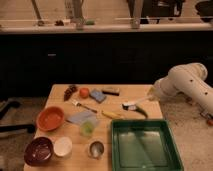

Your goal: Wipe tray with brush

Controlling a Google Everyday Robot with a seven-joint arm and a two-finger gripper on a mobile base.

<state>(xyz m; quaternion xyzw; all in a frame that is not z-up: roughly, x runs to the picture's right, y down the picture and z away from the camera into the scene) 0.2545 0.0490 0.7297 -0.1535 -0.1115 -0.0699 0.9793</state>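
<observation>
Camera view: A white robot arm reaches in from the right over a wooden desk (60, 102) crowded with kitchenware. Its tool (151, 93) is at the desk's right edge, fingers closed tight on the far end of the white handle of the brush (131, 104). The brush slants down and leftward from that grip, and its dark bristle head sits low over the desk, at the left end of the curved green pepper (140, 111). Whether the bristles touch the wood cannot be told.

The green tray (142, 147), the largest item on the desk, fills the near right corner. Its pale glossy bottom is bare, and its far rim lies just on the near side of the pepper, apart from the brush.

A yellow item (111, 114) lies left of the pepper. Farther back are a dark block with a tan top (111, 91), a blue sponge (98, 95), a round orange-red fruit (84, 92) and a bunch of dark grapes (70, 91). A fork (82, 105) rests near the middle, above a blue-grey cloth (80, 117) and a small green cup (87, 128).

On the left stand an orange bowl (50, 118), a dark maroon bowl (38, 150) and a small white bowl (63, 146). A metal cup (96, 148) sits just beside the tray's left rim.
</observation>
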